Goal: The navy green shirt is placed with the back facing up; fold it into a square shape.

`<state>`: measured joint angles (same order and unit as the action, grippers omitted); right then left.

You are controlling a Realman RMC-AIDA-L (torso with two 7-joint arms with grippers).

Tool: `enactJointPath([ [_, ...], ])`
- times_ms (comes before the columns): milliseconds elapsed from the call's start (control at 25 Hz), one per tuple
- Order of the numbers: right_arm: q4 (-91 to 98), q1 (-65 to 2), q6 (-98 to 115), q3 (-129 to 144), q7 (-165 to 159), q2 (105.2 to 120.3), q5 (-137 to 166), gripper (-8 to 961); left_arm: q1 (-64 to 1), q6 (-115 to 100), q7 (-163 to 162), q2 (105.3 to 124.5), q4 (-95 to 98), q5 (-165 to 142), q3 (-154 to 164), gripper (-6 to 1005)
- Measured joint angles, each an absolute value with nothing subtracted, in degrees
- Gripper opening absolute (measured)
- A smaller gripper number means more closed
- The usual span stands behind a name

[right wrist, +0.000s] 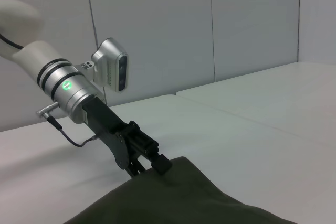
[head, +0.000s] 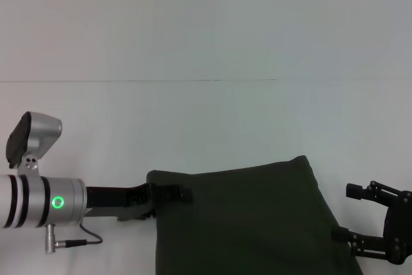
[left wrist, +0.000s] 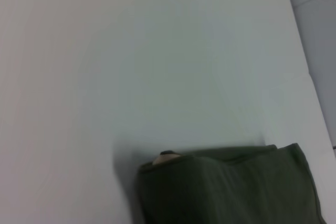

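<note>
The navy green shirt (head: 244,220) lies folded into a dark olive block at the near middle of the white table (head: 206,43), plain side up. My left gripper (head: 168,196) reaches in from the left and is open at the shirt's left edge, one black finger lying on top of the cloth. In the right wrist view the left gripper (right wrist: 153,160) is open at that same edge of the shirt (right wrist: 178,203). In the left wrist view the shirt (left wrist: 226,187) is draped over a pale pad (left wrist: 167,155). My right gripper (head: 351,214) stands open at the shirt's right edge, its near finger hovering above the cloth.
A seam line (head: 141,81) crosses the white table at mid depth. The left arm's silver wrist (head: 45,201) with its cable lies low at the near left. Grey wall panels (right wrist: 210,24) stand beyond the table's left side.
</note>
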<state>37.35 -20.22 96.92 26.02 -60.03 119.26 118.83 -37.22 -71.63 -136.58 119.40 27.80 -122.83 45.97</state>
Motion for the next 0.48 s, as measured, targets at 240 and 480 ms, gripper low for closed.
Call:
enactJointPath([
  [240, 37.4, -20.0, 97.0, 25.9, -60.0, 119.35, 118.7, 911, -37.1, -69.7, -136.2, 119.71, 27.4, -122.6, 46.2, 869],
  [480, 37.4, -20.0, 97.1, 25.9, -60.2, 119.37, 118.6, 905, -37.2, -69.0, -135.9, 119.49, 26.9, -122.6, 46.3, 744],
])
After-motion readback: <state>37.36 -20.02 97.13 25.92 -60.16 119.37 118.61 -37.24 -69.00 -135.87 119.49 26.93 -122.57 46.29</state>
